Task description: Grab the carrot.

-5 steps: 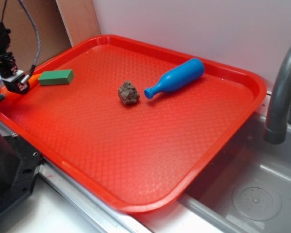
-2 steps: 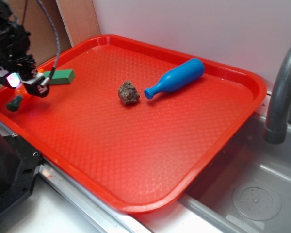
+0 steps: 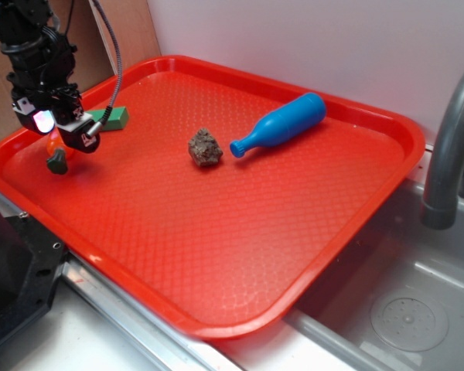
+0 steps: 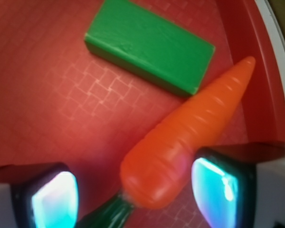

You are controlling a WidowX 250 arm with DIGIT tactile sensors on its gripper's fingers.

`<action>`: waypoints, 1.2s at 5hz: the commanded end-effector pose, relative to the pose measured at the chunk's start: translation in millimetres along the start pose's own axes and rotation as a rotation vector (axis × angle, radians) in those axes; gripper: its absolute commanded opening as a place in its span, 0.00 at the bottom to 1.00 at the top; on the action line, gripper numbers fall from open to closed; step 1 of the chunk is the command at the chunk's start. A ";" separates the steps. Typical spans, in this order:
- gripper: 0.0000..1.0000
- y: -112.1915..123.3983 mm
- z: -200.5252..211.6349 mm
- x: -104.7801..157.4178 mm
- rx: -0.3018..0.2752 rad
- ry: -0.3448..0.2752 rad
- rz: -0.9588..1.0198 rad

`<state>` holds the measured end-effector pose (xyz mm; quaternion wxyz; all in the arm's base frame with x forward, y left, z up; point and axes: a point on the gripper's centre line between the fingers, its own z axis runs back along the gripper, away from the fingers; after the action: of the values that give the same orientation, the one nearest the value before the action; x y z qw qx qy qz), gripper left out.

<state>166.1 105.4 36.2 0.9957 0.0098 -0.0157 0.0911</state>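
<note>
My gripper (image 4: 130,190) is open over the carrot (image 4: 190,137), lower middle of the wrist view, which lies on the tray (image 3: 216,216). It looks light, hard, glossy plastic, so slippery; the fat end near the stub seems best. Count: one carrot, one green block (image 4: 149,45), one blue bottle (image 3: 282,124), one rock (image 3: 205,147).

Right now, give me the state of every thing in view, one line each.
claw, open over the carrot
carrot, lying on the tray
green block, lying flat on the tray
blue bottle, lying on its side
brown lump, resting on the tray, untouched
tray, lying flat beside the sink
</note>
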 end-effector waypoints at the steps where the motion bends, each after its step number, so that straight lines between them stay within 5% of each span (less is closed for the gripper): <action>1: 1.00 31.4 -1.5 2.1 0.112 -0.081 0.341; 2: 1.00 32.4 -5.8 -0.4 0.118 -0.029 0.447; 4: 1.00 38.0 -13.0 14.7 0.012 -0.024 0.298; 5: 0.99 37.8 -13.3 17.9 0.021 -0.015 0.271; 6: 0.00 40.3 -14.8 10.6 0.031 -0.012 0.253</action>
<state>171.7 140.8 16.9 0.9768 0.0158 -0.0061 0.2137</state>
